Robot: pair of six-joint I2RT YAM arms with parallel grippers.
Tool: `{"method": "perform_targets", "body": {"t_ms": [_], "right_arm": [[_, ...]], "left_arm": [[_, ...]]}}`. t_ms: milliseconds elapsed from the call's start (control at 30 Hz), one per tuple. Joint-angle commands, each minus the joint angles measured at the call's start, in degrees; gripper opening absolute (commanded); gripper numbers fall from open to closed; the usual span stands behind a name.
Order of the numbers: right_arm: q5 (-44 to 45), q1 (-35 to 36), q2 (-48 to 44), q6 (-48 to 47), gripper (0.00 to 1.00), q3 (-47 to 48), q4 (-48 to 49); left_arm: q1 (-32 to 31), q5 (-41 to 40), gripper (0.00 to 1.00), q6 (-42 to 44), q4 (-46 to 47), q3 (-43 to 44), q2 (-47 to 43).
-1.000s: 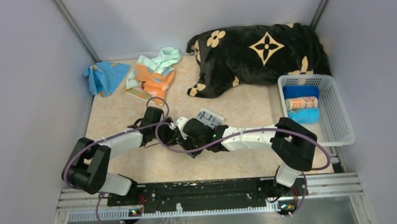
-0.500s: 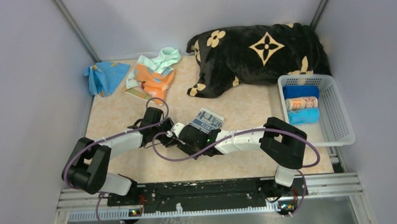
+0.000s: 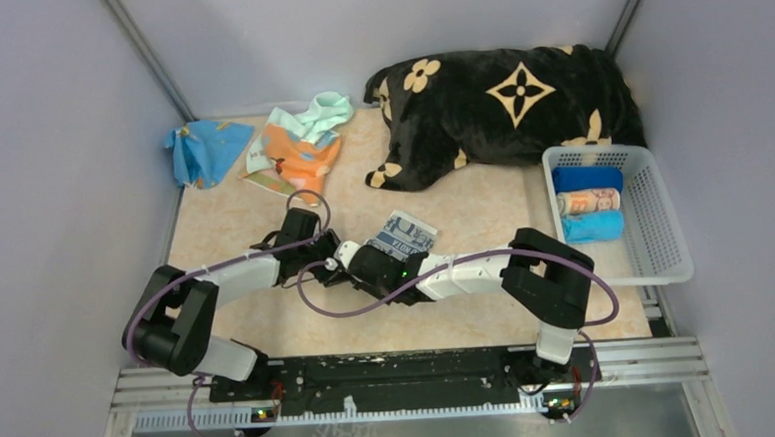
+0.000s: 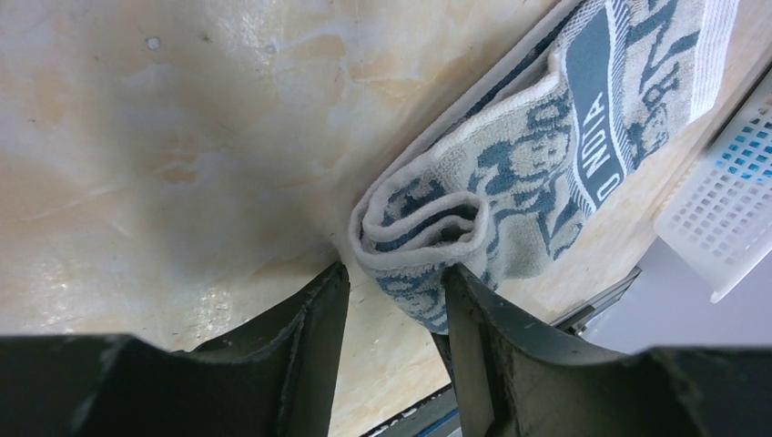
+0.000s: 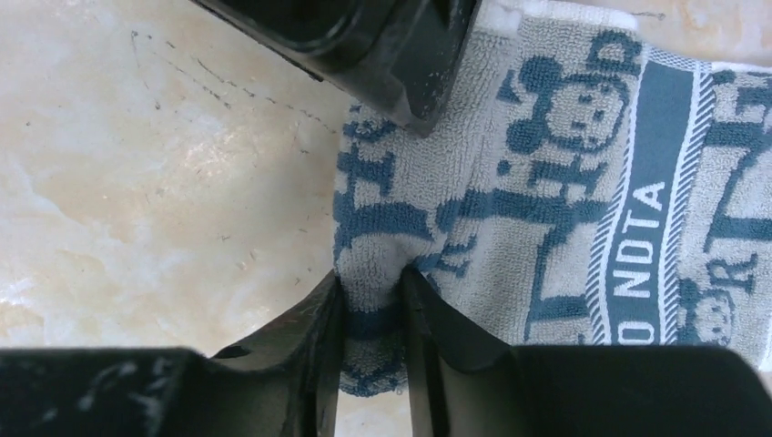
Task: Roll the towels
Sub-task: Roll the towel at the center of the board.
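A grey-blue patterned towel (image 3: 401,234) lies mid-table, its near-left end partly rolled. In the left wrist view the rolled end of the towel (image 4: 546,155) sits between my left gripper's (image 4: 393,273) jaws, which are part open. In the right wrist view my right gripper (image 5: 371,282) pinches a fold of the towel's (image 5: 546,182) edge, with the left gripper's finger (image 5: 382,45) just above. Both grippers meet at the towel's left end, the left gripper (image 3: 325,252) beside the right gripper (image 3: 352,257). A mint green towel (image 3: 324,110) and an orange towel (image 3: 302,155) lie crumpled at the back left.
A blue cloth (image 3: 200,150) lies in the back left corner. The black flower-motif blanket (image 3: 508,102) fills the back right. A white basket (image 3: 665,239) at the right holds three rolled towels; its corner shows in the left wrist view (image 4: 728,182). Grey walls enclose the table.
My right arm has slid left and a little nearer, uncovering more of the grey-blue towel. The left arm has barely moved.
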Motion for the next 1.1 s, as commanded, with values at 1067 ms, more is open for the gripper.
{"method": "perform_targets", "body": {"t_ms": [1067], "right_arm": [[-64.84,-23.65,5.45,34.71,0.01,-16.61,40.28]], "left_arm": [[0.57,-3.49,0.59,4.78,-13.99,0.60,-4.41]]}}
